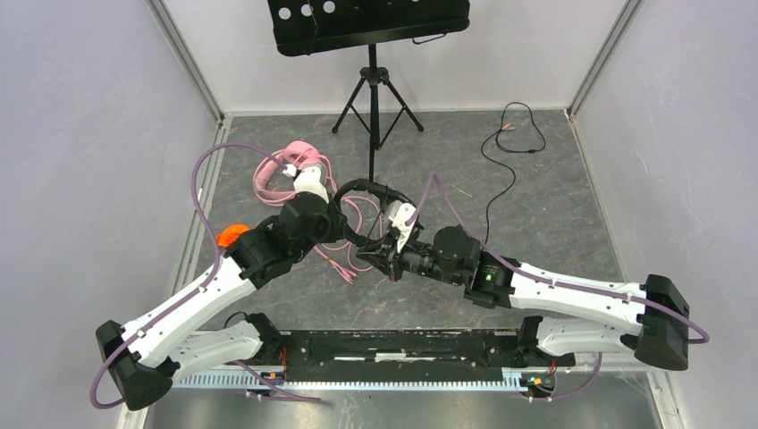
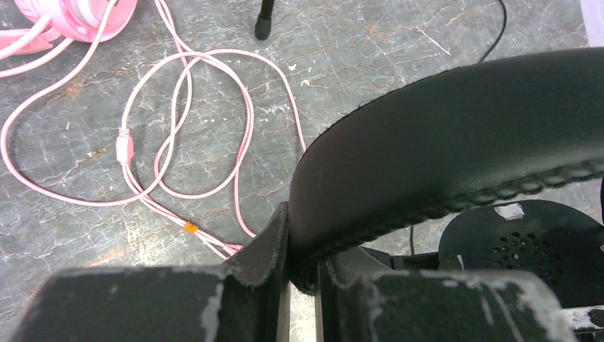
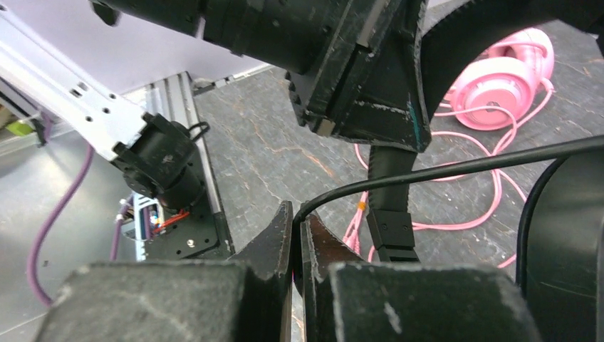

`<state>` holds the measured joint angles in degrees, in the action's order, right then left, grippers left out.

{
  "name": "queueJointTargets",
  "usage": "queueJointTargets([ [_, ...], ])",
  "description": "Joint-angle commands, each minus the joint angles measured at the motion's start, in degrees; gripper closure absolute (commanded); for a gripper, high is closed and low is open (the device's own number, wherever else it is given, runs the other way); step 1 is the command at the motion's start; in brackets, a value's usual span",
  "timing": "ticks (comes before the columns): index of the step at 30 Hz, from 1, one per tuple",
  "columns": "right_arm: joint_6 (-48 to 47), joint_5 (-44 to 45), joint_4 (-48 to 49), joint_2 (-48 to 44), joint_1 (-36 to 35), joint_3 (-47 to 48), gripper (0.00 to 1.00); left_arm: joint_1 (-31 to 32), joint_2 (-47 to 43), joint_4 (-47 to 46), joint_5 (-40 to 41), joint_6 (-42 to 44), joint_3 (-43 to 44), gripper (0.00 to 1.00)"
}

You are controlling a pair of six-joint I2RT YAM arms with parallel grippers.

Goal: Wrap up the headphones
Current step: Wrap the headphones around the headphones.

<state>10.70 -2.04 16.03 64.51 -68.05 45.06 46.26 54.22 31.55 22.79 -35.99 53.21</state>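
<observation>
My left gripper (image 1: 344, 214) is shut on the padded headband (image 2: 456, 149) of the black headphones (image 1: 375, 192) and holds them above the table's middle; it shows in its own wrist view (image 2: 303, 242). One black ear cup (image 2: 527, 242) hangs below the band. My right gripper (image 1: 380, 259) is shut on the thin black cable (image 3: 427, 171), which leaves its jaws (image 3: 297, 228) toward the right. That cable trails on to the back right of the table (image 1: 505, 170). The pink headphones (image 1: 286, 174) lie at the back left (image 3: 506, 82), their pink cable (image 2: 171, 121) looped loosely on the table.
A black tripod music stand (image 1: 374, 80) stands at the back centre, one foot (image 2: 263, 28) near the pink cable. Grey walls close the table on both sides. The black rail with the arm bases (image 1: 402, 349) runs along the near edge.
</observation>
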Motion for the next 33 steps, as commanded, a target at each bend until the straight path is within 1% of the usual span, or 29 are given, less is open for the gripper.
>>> queueJointTargets([
  [1, -2.6, 3.5, -1.7, 1.0, -0.4, 2.2, 0.95, 0.0, -0.6, -5.7, -0.2, -3.3, 0.7, 0.98],
  [3, -3.0, 4.3, -2.3, 1.2, -0.5, 1.8, 0.94, 0.0, -1.0, -5.8, -0.5, -3.7, 0.7, 0.98],
  [6, -3.9, 3.8, -2.3, 0.7, -0.5, 0.5, 0.85, 0.0, -1.9, -5.4, -1.7, -5.0, 1.2, 0.98],
  [8, -5.2, 2.3, -0.2, -0.6, -0.7, -1.5, 0.8, -0.1, -2.5, -4.8, -2.1, -6.1, 1.9, 0.98],
  [10, -7.2, 0.4, 1.6, -2.2, -0.7, -3.2, 0.77, -0.1, -3.0, -4.2, -2.2, -6.6, 2.7, 0.98],
  [16, -13.8, -1.3, 3.6, -4.7, -0.9, -5.5, 0.76, -0.1, -4.5, -3.6, -2.3, -8.2, 3.7, 0.98],
  [26, -21.8, -1.8, 15.1, -5.7, -1.3, -14.3, 0.73, -0.1, -6.7, -4.6, -5.3, -11.3, 4.7, 0.98],
  [33, -26.8, -2.3, 26.7, -5.7, -1.4, -22.3, 0.72, -0.1, -8.0, -5.2, -7.7, -13.0, 4.7, 0.98],
])
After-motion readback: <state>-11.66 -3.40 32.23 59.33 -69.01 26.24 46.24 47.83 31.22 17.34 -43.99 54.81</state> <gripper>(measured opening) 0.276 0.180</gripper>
